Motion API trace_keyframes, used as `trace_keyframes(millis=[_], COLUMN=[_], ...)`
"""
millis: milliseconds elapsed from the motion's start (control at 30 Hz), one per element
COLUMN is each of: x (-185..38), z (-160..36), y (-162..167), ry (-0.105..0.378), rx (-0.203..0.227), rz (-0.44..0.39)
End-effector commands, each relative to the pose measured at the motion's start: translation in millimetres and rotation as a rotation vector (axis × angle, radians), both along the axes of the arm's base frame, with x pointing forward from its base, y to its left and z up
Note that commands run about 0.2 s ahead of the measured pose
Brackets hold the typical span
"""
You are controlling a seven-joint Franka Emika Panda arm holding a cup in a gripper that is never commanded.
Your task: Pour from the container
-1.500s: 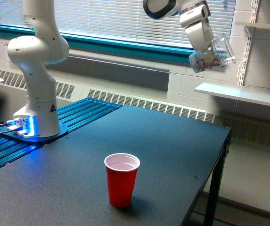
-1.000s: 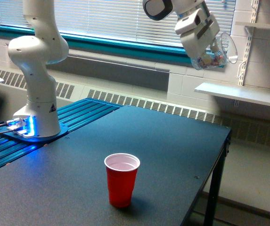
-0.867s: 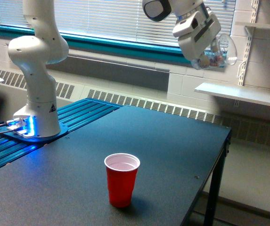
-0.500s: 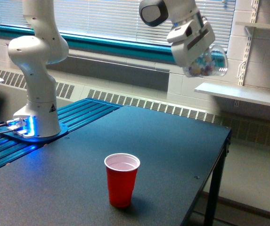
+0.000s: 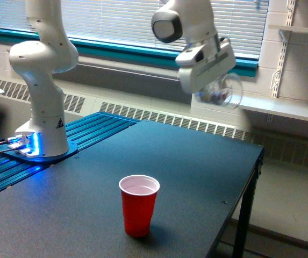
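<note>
One hand [image 5: 214,90] grips the tilted clear cup [image 5: 223,91] high above the table [image 5: 197,161].

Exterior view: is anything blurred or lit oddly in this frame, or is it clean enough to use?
In the exterior view the clear cup and the gripper holding it are smeared by motion blur, so the cup's contents read only as dark specks. The red cup, the table and the blinds are sharp. A blue glow lights the arm's base. Shadows on the table are soft.
</note>
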State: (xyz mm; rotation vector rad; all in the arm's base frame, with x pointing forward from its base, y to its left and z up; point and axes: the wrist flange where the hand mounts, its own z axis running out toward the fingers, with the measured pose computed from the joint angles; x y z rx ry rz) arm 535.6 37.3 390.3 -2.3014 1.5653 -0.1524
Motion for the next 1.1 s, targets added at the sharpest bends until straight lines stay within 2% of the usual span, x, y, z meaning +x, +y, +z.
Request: trace_keyframes(millis=[33,133,267,467,800,1100], x=[-16.4,-25.5,-36.7,-53.5,-85.9,-108.6], z=[-11.0,-15.9,-16.4,-20.0,-38.5,-49.2], y=[-42.5,-60.3,-81.0,-100.0,-141.3,-175.0], ry=[0.065,0.087,0.09,0.115,0.198,0.264], rx=[-0.021,-0.034,-0.052,-0.096,-0.051,-0.05], rz=[-0.135,-0.177,-0.231,-0.271,-0.448,-0.568])
